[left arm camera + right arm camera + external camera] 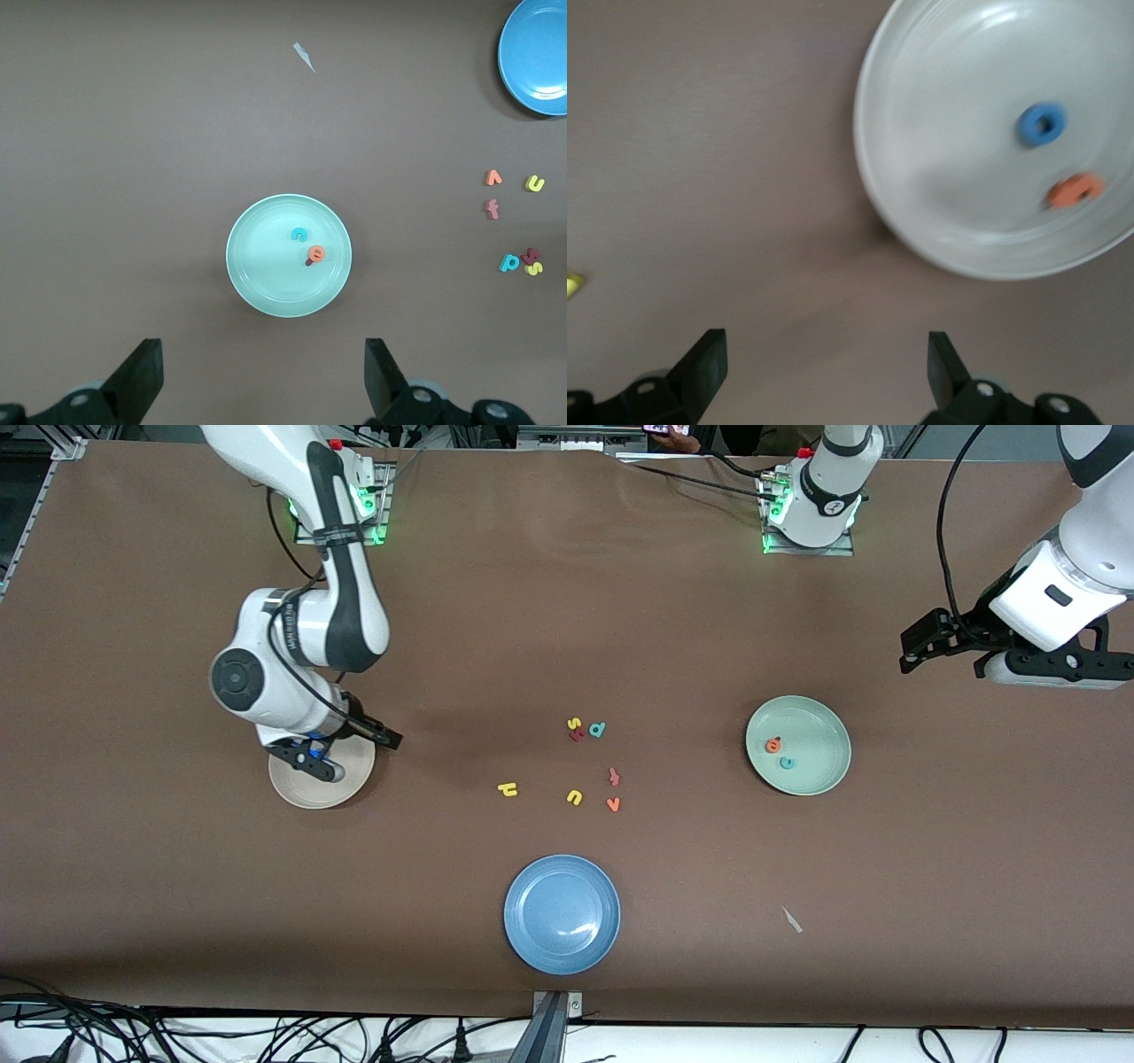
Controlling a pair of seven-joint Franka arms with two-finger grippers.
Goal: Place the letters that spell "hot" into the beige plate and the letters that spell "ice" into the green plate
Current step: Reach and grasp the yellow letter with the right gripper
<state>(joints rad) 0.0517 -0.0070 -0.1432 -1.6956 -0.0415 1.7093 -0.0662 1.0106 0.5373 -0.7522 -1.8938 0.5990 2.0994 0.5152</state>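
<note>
1. A teal "c" [299,235] and an orange "e" [315,254], foam letters, lie close together in the green plate [257,283], just ahead of the gap between the spread fingers [142,372] of the left gripper [264,363].
2. A blue "o" [1042,123] lies in the beige plate [921,204], ahead of the right gripper [824,363] and off to one side of its parted fingers [943,363]. The orange "t" [1075,189] beside it is too blurred to read.
3. Loose on the table [709,646], well apart from both pairs of fingers and between them:
   - a yellow "h" [508,789], nearest the right gripper's fingers
   - a yellow "u" [574,797]
   - an orange "v" [613,804]
   - a red-orange "f" [613,777]
   - a teal "d" [597,730]
   - a yellow "s" [573,724]
</note>
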